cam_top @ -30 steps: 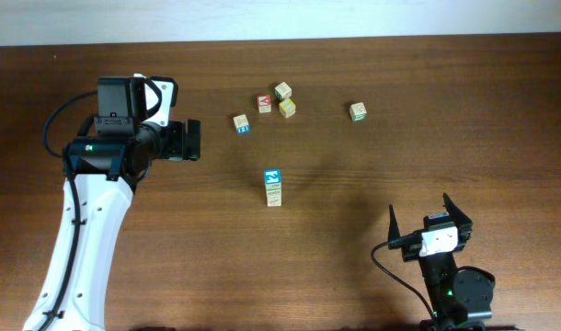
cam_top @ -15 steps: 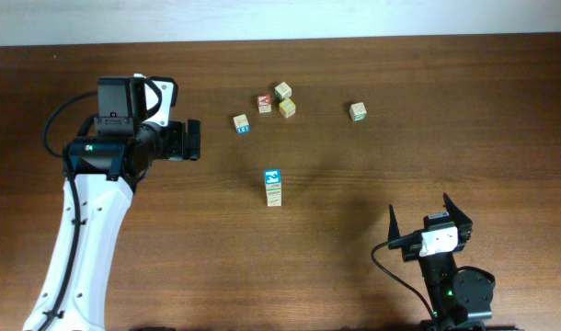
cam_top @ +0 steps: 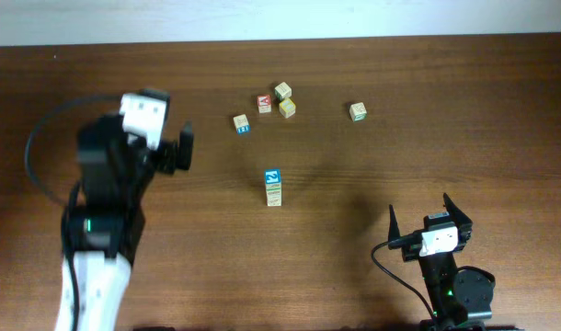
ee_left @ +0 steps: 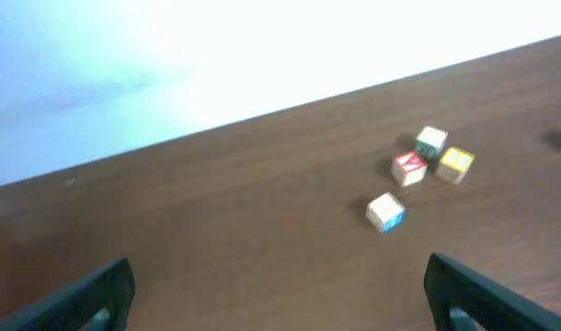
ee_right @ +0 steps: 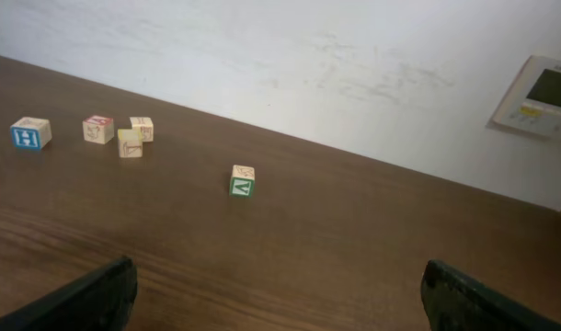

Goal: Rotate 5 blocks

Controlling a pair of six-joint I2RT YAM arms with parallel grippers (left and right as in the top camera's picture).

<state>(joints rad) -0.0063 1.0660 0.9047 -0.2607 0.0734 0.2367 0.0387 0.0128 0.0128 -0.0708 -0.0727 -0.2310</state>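
Dark brown wood table [cam_top: 464, 92] across my screens, and the blocks [cam_top: 272, 187] I'm after stand stacked in a small tower right at its middle. There's a blue-framed face on top and a pale one on the near side. From overhead I make out only those two faces, so I can't count them. My left gripper [cam_top: 183, 147] hangs out at the left, well apart from that tower and blurred from above. On its wrist camera the fingers [ee_left: 97, 290] stand spread wide and empty. The right gripper [cam_top: 420, 210], down at the near right, is wide open and empty too. Along the far side are loose cubes: a blue-faced cube [cam_top: 241, 122], then a red-faced cube [cam_top: 264, 103], a pale cube [cam_top: 282, 90] and a yellow cube [cam_top: 287, 108] bunched close. A green-lettered cube [cam_top: 357, 111] sits alone further right.
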